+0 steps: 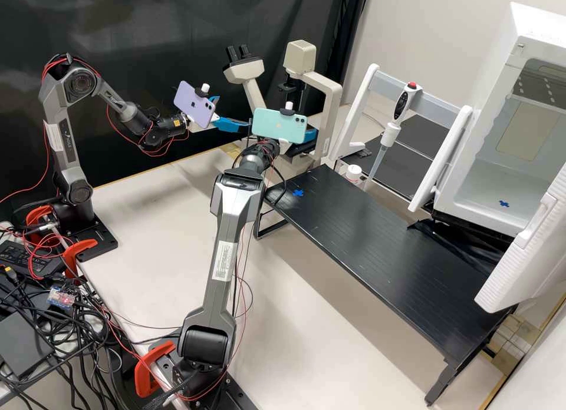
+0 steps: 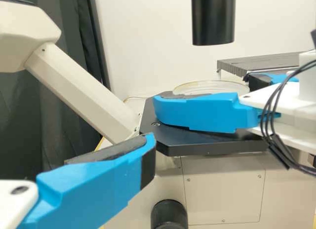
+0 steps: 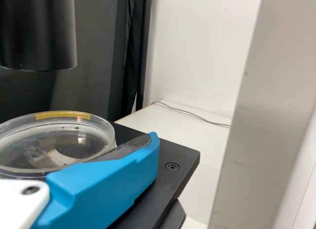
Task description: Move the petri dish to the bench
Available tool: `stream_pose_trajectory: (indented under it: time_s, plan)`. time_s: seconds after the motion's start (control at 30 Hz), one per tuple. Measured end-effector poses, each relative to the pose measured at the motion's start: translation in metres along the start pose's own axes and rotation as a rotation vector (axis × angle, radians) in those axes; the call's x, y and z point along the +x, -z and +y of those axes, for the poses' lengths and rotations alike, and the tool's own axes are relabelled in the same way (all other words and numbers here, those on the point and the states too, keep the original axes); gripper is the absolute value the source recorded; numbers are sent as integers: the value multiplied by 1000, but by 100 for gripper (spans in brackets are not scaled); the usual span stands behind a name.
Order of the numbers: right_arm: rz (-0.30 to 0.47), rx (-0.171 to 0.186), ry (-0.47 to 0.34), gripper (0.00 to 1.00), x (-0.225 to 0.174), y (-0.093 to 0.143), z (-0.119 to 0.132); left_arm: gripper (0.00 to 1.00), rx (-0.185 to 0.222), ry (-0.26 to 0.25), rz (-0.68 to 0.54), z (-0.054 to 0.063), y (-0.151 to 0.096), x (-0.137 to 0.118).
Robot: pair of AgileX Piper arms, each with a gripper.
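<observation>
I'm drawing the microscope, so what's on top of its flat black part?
A clear, round petri dish is over the black stage. The right gripper covers part of the dish, so whether it touches the stage can't be seen.

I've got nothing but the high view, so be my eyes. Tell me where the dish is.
Observer: The dish is over the black stage of the microscope.
Operator: Say which claw is right at it.
Observer: The right claw.
Operator: Tell me if there's anything straight above the dish.
Observer: Yes, a black tube, with a gap between its lower end and the dish.
</observation>
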Motion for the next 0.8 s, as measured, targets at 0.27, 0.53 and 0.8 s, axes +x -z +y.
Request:
stream_pose_trajectory:
  time_s: [0.27, 0.53, 0.8]
  plan:
    - [-14, 3, 13, 0, 0, -4, -4, 100, 0, 0, 0, 0, 0, 0]
    - [-16, 9, 13, 0, 0, -4, -4, 100, 0, 0, 0, 0, 0, 0]
    - [-17, 15, 17, 0, -1, -6, -6, 100, 0, 0, 0, 0, 0, 0]
